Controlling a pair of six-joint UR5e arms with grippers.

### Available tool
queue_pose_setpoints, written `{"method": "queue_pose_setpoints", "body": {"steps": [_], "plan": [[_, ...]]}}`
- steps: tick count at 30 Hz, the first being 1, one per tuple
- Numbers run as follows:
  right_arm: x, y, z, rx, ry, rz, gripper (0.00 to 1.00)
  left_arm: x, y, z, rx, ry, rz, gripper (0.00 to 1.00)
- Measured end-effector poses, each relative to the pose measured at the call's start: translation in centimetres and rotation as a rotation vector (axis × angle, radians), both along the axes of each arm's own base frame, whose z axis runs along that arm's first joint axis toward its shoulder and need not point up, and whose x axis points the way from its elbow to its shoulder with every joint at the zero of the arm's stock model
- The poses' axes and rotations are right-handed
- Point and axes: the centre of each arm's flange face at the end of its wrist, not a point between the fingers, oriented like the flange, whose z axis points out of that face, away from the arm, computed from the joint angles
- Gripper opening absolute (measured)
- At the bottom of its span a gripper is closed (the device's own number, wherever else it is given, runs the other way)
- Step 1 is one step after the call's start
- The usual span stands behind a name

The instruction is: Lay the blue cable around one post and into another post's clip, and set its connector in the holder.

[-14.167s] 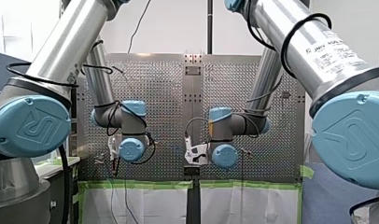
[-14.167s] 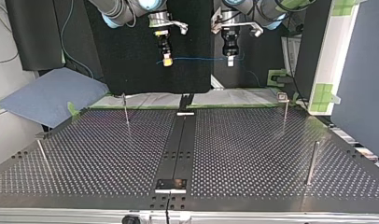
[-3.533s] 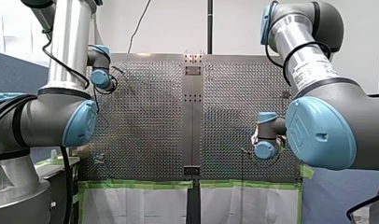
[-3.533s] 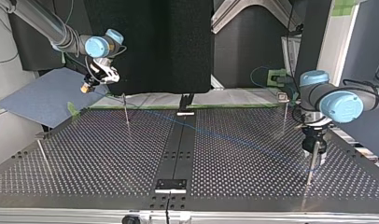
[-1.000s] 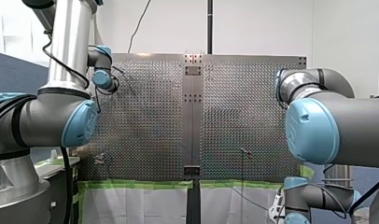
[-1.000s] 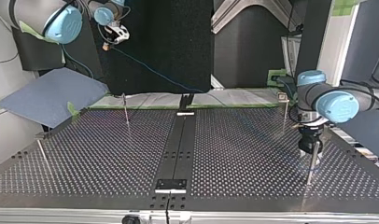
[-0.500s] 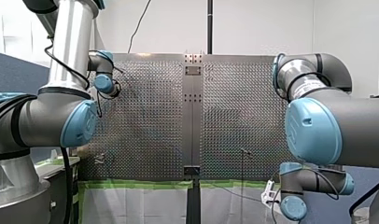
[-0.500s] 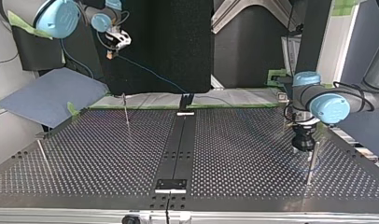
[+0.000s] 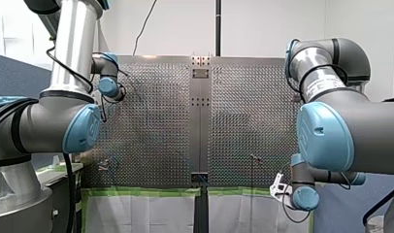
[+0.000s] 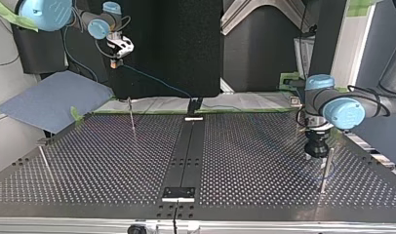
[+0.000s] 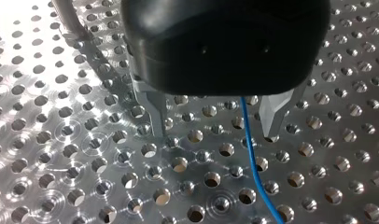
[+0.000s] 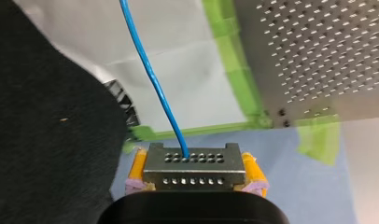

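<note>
- Over perforated table, hanging left claw low beside a post, holding its metal fingers wide apart.
- Gripping nothing there; letting blue cable pass loose between them, nearer one finger.
- Past green tape at table's edge, clamping right claw, raised high, on grey connector with yellow pads.
- Trailing cable from connector down towards table's edge.

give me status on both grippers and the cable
Right gripper shut on connector, off the table. Left gripper open beside a post, blue cable between its fingers. No obstruction seen.
</note>
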Motion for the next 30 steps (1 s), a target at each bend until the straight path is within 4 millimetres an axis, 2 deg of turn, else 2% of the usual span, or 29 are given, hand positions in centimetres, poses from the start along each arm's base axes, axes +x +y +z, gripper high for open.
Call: {"method": "queue_pose_setpoints", "body": {"steps": [7, 16, 24, 30], "plan": [[-0.1, -2.4, 3.1, -0.098, -0.012, 0.026, 0.0, 0.0, -0.3, 0.0, 0.0, 0.001, -0.004, 1.0], [0.1, -4.4, 6.8, -0.186, -0.014, 0.084, 0.0, 0.0, -0.4, 0.0, 0.0, 0.002, -0.007, 1.0], [-0.5, -4.5, 9.6, -0.242, -0.047, 0.102, 0.0, 0.0, -0.5, 0.0, 0.0, 0.002, -0.008, 1.0], [-1.7, -5.6, 12.2, -0.305, -0.068, 0.077, 0.0, 0.0, -0.5, 0.0, 0.0, 0.002, -0.008, 1.0]]}}
